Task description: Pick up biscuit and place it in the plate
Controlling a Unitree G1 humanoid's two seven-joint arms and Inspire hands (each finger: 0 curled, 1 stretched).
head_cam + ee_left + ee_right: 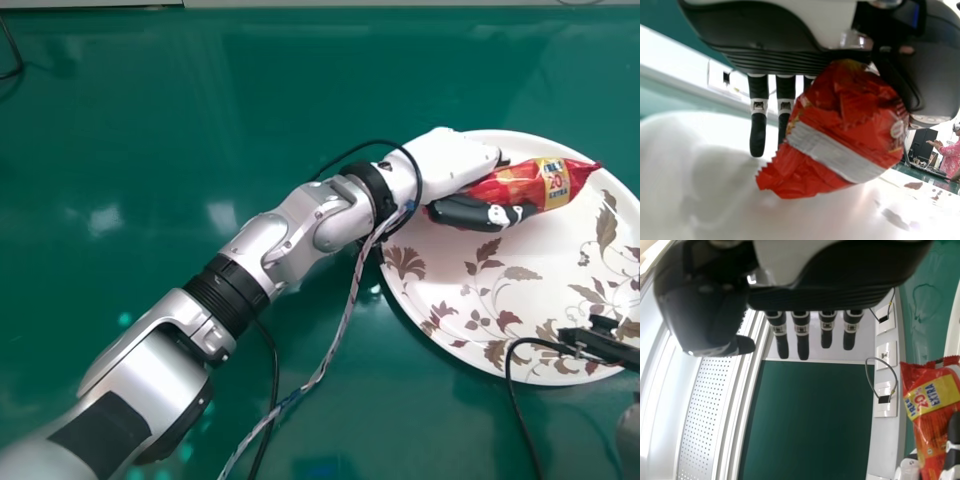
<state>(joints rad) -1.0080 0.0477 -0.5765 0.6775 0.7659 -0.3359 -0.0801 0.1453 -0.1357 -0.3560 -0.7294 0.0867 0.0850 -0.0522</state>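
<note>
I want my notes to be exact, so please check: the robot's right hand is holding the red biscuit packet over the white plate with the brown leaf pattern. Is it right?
Not quite: the head view shows that the left hand is holding the red biscuit packet over the white plate with the brown leaf pattern.

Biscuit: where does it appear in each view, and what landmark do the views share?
Head view: biscuit right of centre, at the plate's far part.
Left wrist view: near the middle, close up, seam showing, between the left robot hand's thumb and fingers.
Right wrist view: at the edge, yellow label showing, beyond the right robot hand.
Shared landmark: the left robot hand gripping it.
</note>
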